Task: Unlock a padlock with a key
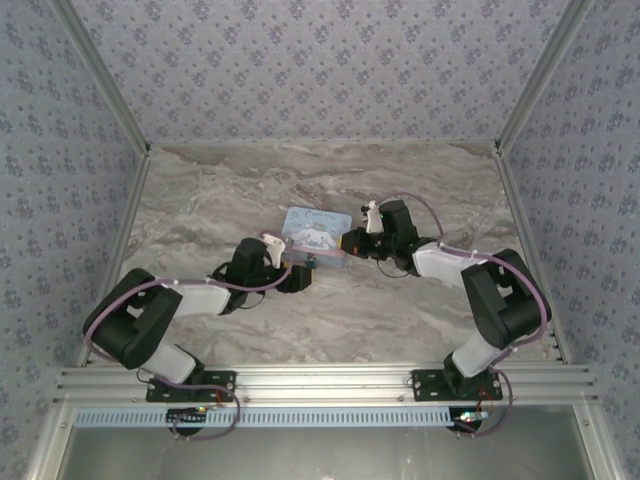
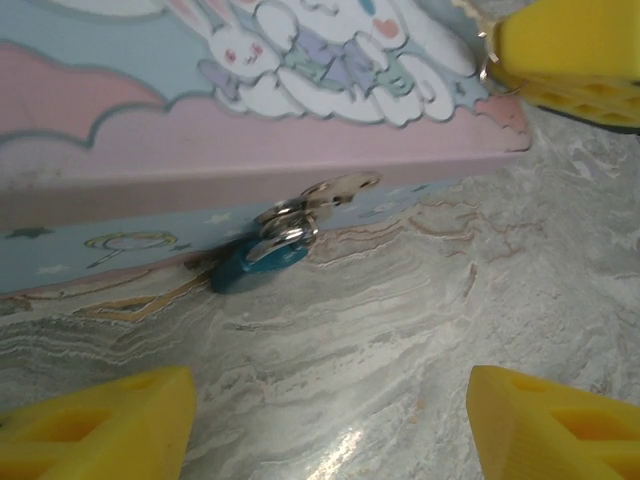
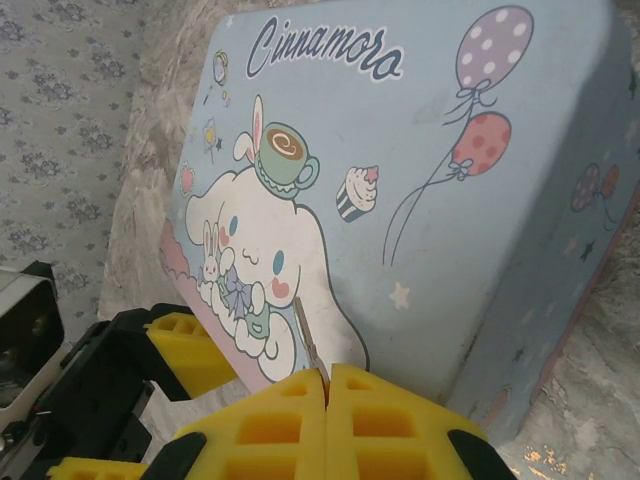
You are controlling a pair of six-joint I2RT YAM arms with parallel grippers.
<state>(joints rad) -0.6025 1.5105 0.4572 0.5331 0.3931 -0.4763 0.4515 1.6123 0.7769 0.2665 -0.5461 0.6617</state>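
Padlock (image 2: 255, 262) hangs on the tin's (image 2: 200, 150) front wall, low by the worktop (image 2: 400, 330). Left gripper (image 2: 330, 420): jaws wide and empty, so clamp the lock body squarely. Right gripper (image 3: 327, 385): jaws pinch the key (image 3: 308, 335). Steady the lock before inserting.

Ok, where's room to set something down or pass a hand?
Free: far strip of the marble table between the light-blue cartoon tin box and back wall; near middle before the metal base rail. Crowded: the tin's near and right edges, where left gripper, tiny teal padlock and right gripper pinching the thin metal key meet.
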